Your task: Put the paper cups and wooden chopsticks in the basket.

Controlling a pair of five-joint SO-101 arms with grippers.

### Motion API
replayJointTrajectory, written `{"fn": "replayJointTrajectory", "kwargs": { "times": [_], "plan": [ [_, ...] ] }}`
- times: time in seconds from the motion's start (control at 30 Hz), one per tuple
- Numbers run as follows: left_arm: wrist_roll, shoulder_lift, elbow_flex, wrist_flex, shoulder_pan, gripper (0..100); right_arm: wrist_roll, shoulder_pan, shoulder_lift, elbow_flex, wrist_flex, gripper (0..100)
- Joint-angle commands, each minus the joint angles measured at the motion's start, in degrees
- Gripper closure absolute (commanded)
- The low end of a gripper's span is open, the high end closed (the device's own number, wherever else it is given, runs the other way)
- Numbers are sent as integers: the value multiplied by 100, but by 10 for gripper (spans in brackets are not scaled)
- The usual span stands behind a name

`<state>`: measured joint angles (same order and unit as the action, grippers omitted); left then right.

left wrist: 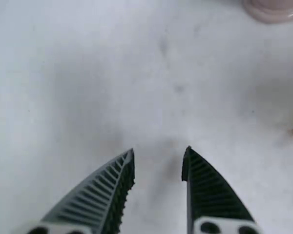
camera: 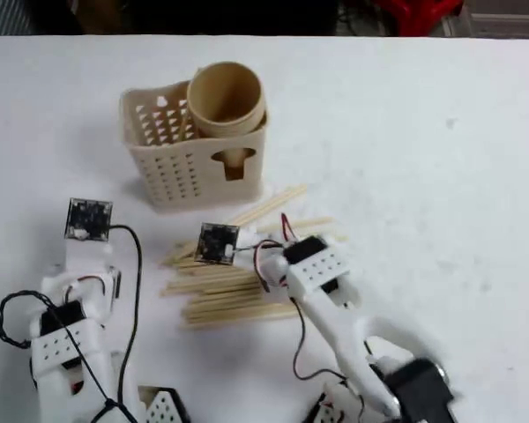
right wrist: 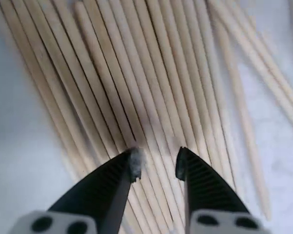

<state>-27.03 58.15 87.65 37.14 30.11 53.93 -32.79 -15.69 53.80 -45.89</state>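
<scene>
Hovering over wooden chopsticks (right wrist: pixel 156 87), right pincer (right wrist: pixel 156 163) apart; left pincer (left wrist: pixel 158 163) apart over table (left wrist: pixel 136 73); paper cups (camera: pixel 227 95) in basket (camera: pixel 194 167).

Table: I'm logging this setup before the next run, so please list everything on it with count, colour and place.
basket: one, beige, upright on the table behind the chopsticks
cups: nested stack, number unclear, tan, inside the basket at one end
chopsticks: a loose pile of many, pale wood, flat on the table in front of the basket
table: one, white
left pincer: one, black fingers, open over bare table
right pincer: one, black fingers, open just above the chopsticks
</scene>
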Motion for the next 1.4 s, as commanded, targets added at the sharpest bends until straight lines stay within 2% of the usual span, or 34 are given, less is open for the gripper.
{"fn": "replayJointTrajectory", "kwargs": {
  "times": [0.0, 0.13, 0.3, 0.4, 0.97, 1.07, 1.2, 1.37],
  "plan": [
    [53, 110, 9, -123, 48, 827, 132, -66, 374, -290, 462, 810],
    [44, 110, 18, -123, 48, 827, 114, -48, 760, -290, 760, 813],
    [44, 110, 18, -132, 48, 827, 105, -31, 681, -325, 708, 926],
    [44, 110, 18, -132, 48, 827, 105, -40, 453, -325, 470, 949],
    [44, 110, 18, -132, 48, 827, -958, -75, -2088, -352, -901, 983],
    [44, 110, 18, -132, 48, 827, -1477, -75, -2800, -475, -910, 983],
    [44, 110, 18, -132, 48, 827, -2620, -145, -3609, -1187, -892, 983],
    [44, 110, 18, -132, 48, 827, -3727, -365, -3521, -2532, -13, 983]
  ]
}}
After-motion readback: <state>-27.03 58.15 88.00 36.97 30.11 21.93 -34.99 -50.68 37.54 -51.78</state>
